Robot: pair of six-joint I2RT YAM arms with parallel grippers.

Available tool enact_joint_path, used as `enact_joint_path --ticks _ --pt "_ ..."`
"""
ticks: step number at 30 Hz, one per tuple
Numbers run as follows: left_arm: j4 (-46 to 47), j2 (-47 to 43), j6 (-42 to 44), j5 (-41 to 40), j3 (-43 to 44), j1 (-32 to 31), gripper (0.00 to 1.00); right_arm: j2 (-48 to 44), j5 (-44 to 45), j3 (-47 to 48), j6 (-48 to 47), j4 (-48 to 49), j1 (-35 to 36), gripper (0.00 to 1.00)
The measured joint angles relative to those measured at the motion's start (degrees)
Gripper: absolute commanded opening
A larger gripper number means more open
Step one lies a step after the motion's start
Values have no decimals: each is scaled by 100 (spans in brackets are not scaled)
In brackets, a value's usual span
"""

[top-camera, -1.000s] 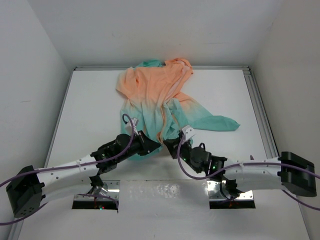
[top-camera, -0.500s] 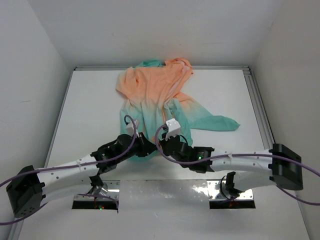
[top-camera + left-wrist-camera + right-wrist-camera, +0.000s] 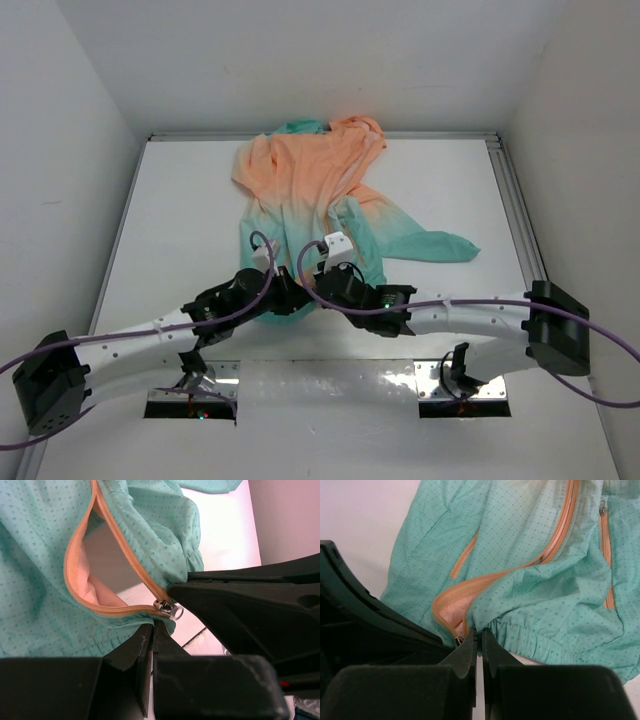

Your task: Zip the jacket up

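The jacket (image 3: 310, 190) lies flat on the table, peach half far, teal half near. Its orange zipper is open, with the metal slider (image 3: 166, 608) at the bottom by the teal hem. My left gripper (image 3: 296, 298) is shut on the hem just under the slider, as the left wrist view (image 3: 153, 625) shows. My right gripper (image 3: 314, 288) meets it from the right, shut empty beside the zipper's bottom end in the right wrist view (image 3: 480, 631), the slider (image 3: 459, 640) just left of its fingers. Both wrists hide the hem from above.
A teal sleeve (image 3: 440, 245) stretches out to the right. The white table has a metal rail (image 3: 515, 210) on its right side and walls close on three sides. The two arms nearly touch at the jacket's near edge.
My right arm has turned, its gripper staying beside the left gripper at the zipper's bottom. The left arm and jacket have hardly moved.
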Motion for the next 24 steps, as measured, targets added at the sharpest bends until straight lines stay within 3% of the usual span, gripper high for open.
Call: enact_joint_path --ticks 10,22,23,24 --pt "310 476 61 225 2 -44 0 -39 -66 87 304 -573 -20 0" --pt "570 1189 225 345 31 -444 0 -170 -223 -575 1117 -542 -20 0" --pt "597 1191 234 352 26 -450 0 -229 -225 -634 1185 -544 -20 1" --pt "634 1191 238 367 11 -461 0 -315 -240 -702 1246 -525 -20 13"
